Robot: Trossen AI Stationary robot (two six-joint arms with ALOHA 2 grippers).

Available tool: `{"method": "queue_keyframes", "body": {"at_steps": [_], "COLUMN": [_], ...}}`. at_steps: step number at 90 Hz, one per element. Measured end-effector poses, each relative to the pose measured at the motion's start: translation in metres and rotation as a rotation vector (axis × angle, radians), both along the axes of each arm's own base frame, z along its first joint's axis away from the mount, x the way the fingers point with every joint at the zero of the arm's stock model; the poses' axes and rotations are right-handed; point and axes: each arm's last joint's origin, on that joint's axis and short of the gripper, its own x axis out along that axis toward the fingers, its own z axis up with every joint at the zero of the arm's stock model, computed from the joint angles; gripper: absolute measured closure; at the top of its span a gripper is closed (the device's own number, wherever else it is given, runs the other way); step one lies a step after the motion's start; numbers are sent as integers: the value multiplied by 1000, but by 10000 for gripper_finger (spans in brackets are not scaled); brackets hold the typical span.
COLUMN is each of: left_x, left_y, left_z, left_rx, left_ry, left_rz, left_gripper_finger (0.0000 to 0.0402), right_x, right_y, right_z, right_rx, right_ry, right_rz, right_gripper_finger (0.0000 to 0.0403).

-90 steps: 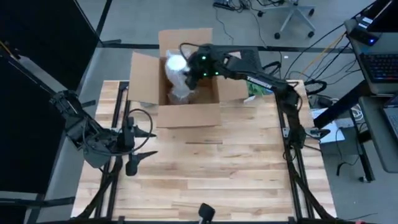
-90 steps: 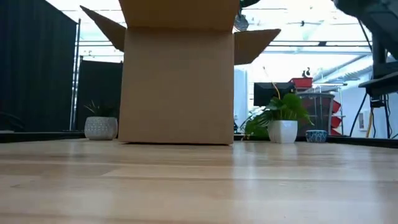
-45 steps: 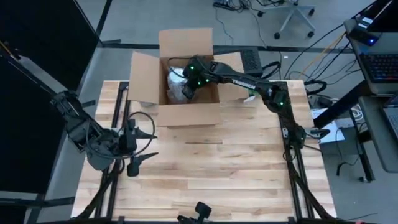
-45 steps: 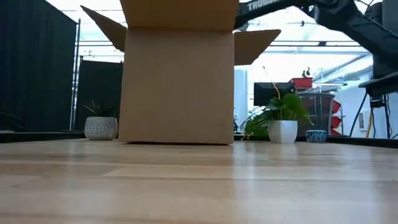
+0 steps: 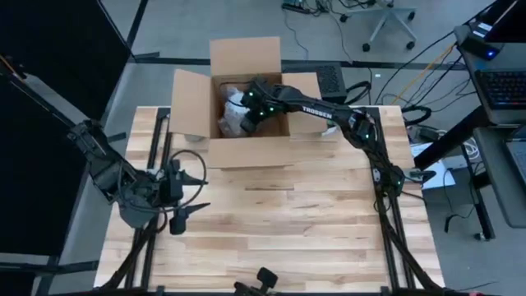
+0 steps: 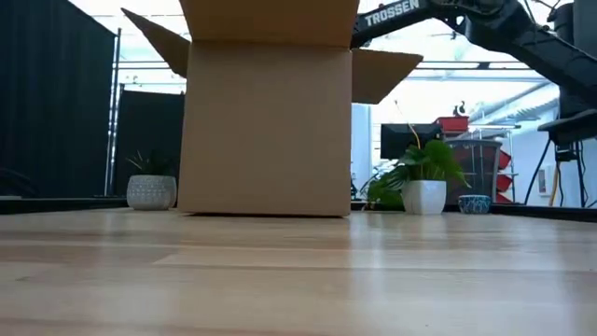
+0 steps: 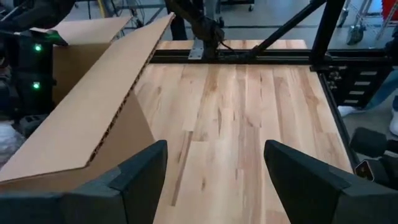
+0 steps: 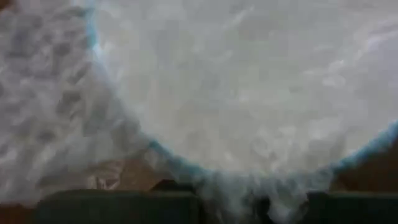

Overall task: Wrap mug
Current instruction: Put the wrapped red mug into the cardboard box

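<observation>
Wood table (image 5: 279, 222): our right gripper (image 5: 243, 105) is in the cardboard box (image 5: 246, 152), jaws clamped on the white bubble-wrapped mug (image 5: 230, 122). Left gripper (image 5: 191, 191) idles, jaws wide.

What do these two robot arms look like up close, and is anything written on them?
Both are slim, dark, jointed arms with black cables looping along them. The right arm carries white "TROSSEN" lettering and small green lights near its wrist. The left arm ends in a tool with two broad, flat, dark fingers.
</observation>
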Motion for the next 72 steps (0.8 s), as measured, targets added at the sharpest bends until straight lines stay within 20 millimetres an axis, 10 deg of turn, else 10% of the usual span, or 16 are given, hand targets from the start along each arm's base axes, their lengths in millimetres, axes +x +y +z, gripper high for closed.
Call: {"method": "queue_keyframes", "body": {"at_steps": [37,72], "left_x": [0,0], "left_y": [0,0], "left_z": [0,0], "left_rx": [0,-1], "left_ry": [-1,-1], "left_rz": [-2,-2], "left_gripper_finger": [144,144], "right_x": [-31,-26], "right_y": [1,0], "right_z": [48,22], "right_rx": [-94,-55], "right_ry": [50,143], "right_rz": [-39,-11], "right_gripper_finger": [369,368]}}
